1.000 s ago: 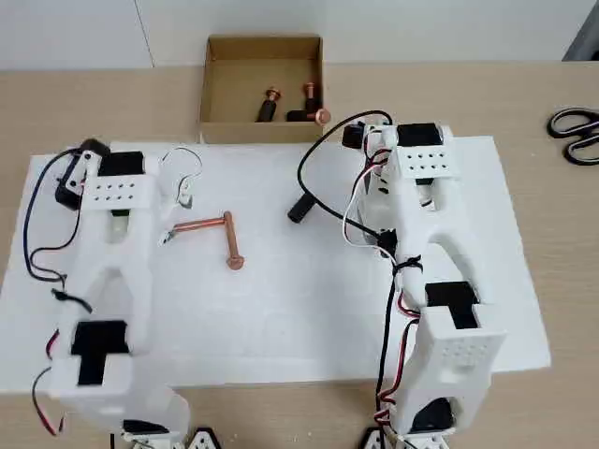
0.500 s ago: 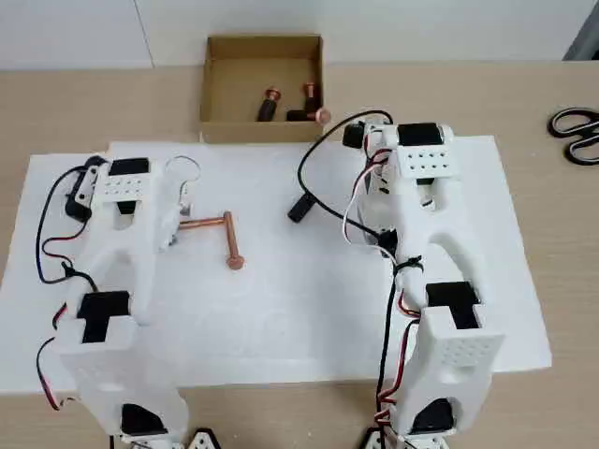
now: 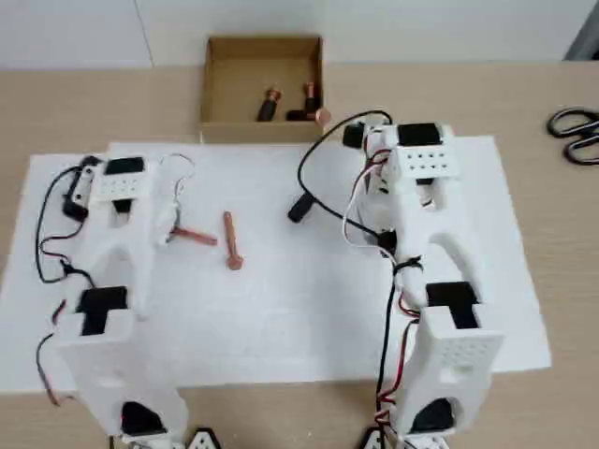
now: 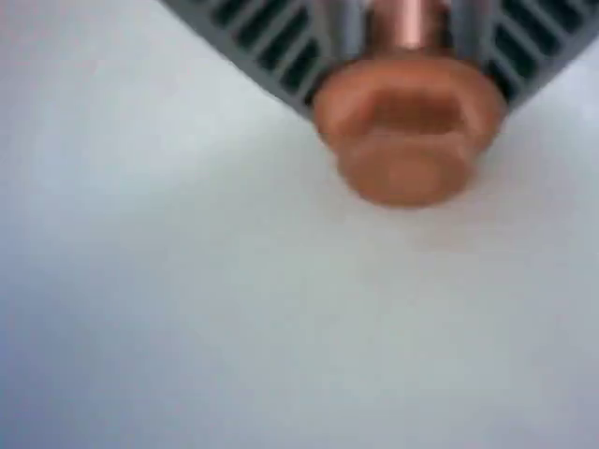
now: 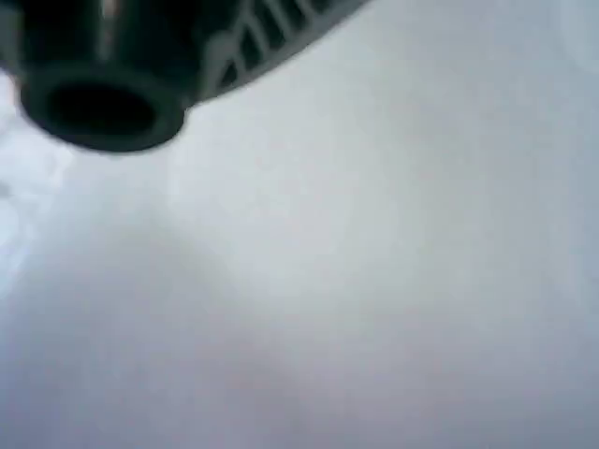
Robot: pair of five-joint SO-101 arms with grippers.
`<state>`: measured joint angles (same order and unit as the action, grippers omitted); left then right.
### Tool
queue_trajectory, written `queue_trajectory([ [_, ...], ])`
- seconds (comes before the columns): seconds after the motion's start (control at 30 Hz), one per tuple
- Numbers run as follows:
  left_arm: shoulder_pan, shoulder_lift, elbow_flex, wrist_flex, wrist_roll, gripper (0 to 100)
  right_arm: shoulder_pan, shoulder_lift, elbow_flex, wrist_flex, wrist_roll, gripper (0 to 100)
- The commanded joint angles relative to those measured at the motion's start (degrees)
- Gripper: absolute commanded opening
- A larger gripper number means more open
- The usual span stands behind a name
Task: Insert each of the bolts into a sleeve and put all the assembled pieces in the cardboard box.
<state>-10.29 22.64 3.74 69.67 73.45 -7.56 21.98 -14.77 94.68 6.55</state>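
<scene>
My left gripper point(image 3: 171, 232) is shut on a copper bolt point(image 3: 195, 237) and holds it just above the white mat; its hexagonal head point(image 4: 407, 131) sticks out between the ribbed fingers point(image 4: 267, 37). A second copper bolt point(image 3: 230, 240) lies loose on the mat just right of it. In the right wrist view my right gripper point(image 5: 112, 65) is shut on a black sleeve point(image 5: 101, 108), whose open end faces the camera. Another sleeve point(image 3: 299, 208) sits mid-mat, left of the right arm point(image 3: 421, 168). The cardboard box point(image 3: 217, 89) at the back holds assembled pieces point(image 3: 270, 103).
A white foam mat point(image 3: 309, 309) covers the work area between the arms. Black scissors point(image 3: 576, 131) lie on the wooden table at the far right. Loose wires point(image 3: 318, 150) loop from the right arm over the mat near the loose sleeve.
The left arm has barely moved, and its bolt is still close beside the loose one. The held bolt's free end has swung down toward the near side. The right arm has not moved.
</scene>
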Motion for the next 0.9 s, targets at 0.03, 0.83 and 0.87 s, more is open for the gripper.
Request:
queue_trajectory([
  [0.03, -0.35, -0.35, -0.57, 0.09, 0.00, 1, 0.13, -0.84, -2.55, 0.40, -0.62, 0.6],
  [0.83, -0.35, -2.11, -32.75, 30.68, -36.75, 1, -0.13, -4.79, -2.55, 0.31, -0.62, 0.7],
  [0.87, -0.35, -3.43, -32.66, 30.68, -36.75, 1, -0.13, -6.55, -2.37, 0.31, -0.62, 0.7],
])
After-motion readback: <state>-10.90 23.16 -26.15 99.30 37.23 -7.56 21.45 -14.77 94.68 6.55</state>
